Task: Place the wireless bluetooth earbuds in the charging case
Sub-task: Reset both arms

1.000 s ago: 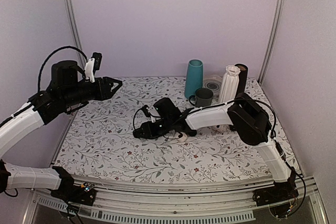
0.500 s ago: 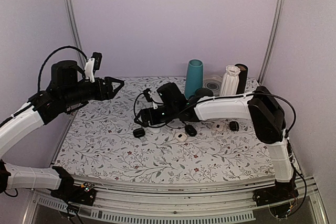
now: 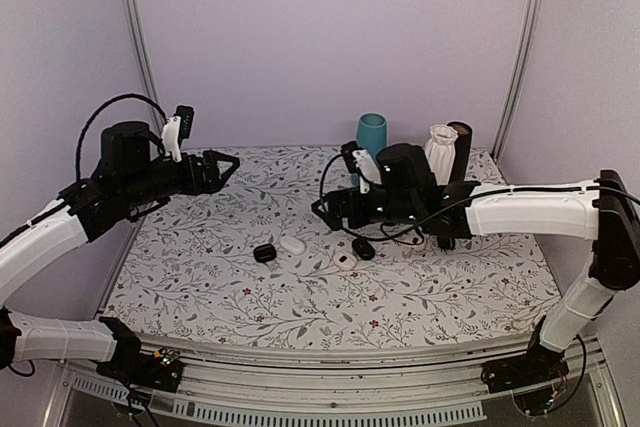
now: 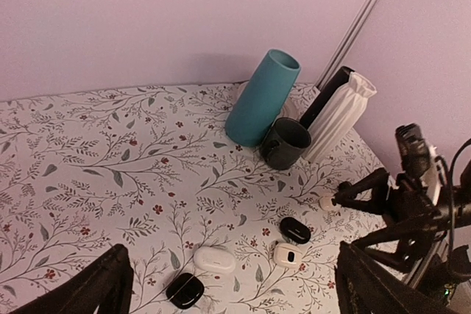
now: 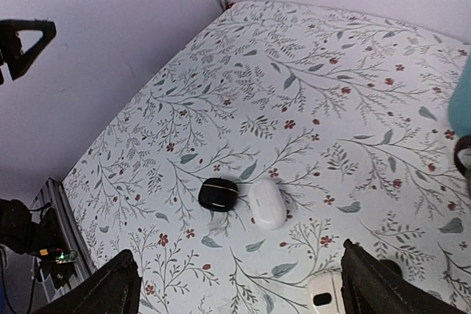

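Nearest on the floral-printed tablecloth (image 3: 200,287) lies a small white open charging case (image 3: 345,261) with a dark spot in its well; whether the wireless earbuds sit in it cannot be told; a glossy black oval case (image 3: 264,253) and a white pebble-shaped case (image 3: 292,245) lie side by side to its left; above, the right gripper (image 3: 326,213) and, far left, the left gripper (image 3: 228,167) hover with fingers spread, empty; a dark grey mug (image 4: 285,143) and a tall teal vase (image 3: 371,137) stand farthest.

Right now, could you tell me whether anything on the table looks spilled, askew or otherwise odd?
Nothing stands out. The teal vase, dark mug and white ribbed vase stand upright at the back; the black case and white case lie side by side mid-table, nothing spilled.
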`<state>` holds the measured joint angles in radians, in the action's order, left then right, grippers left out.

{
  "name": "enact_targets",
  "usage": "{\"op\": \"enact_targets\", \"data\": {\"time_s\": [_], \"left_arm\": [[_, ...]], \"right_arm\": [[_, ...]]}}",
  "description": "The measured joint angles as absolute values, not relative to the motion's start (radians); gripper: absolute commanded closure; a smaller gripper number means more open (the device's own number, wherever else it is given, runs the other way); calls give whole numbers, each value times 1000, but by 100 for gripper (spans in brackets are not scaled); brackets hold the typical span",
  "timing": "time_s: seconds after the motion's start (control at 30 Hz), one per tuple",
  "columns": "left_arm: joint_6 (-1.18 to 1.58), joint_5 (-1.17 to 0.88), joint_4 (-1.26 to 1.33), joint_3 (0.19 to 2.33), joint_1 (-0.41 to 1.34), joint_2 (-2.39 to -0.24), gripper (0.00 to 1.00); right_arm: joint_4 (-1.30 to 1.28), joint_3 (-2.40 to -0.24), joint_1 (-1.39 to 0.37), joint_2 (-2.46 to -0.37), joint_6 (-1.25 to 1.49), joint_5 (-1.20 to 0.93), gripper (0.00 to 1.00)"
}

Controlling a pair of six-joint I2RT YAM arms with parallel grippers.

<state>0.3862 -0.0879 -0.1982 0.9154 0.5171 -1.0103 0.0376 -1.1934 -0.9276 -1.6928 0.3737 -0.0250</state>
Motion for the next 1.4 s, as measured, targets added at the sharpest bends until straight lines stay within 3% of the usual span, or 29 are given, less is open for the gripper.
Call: {"op": "enact_targets", "data": {"time_s": [0.27,0.47,0.67,0.93,1.3,1.4], "left_arm": [[385,-62,-187,850,499,-1012,4],[385,-52,-193,819,448,-1012,4],[385,-35,-188,784,404,-1012,4],[350,-36,-168,722,298,-1012,4],[263,12,52,452,213,-863,4],[253,57,120,408,212,-836,4]], "right_arm": [[98,-845,-804,-1274,344,163,1],[123,-572,-595,-997,295,275,1],[247,-351,-347,-852,201,321,1],[647,-184,-85,-1045,129,310,1],[1366,-107,-76,-1521,-50,160,1],[1399,-94,-76,-1540,-69,150,1]]}}
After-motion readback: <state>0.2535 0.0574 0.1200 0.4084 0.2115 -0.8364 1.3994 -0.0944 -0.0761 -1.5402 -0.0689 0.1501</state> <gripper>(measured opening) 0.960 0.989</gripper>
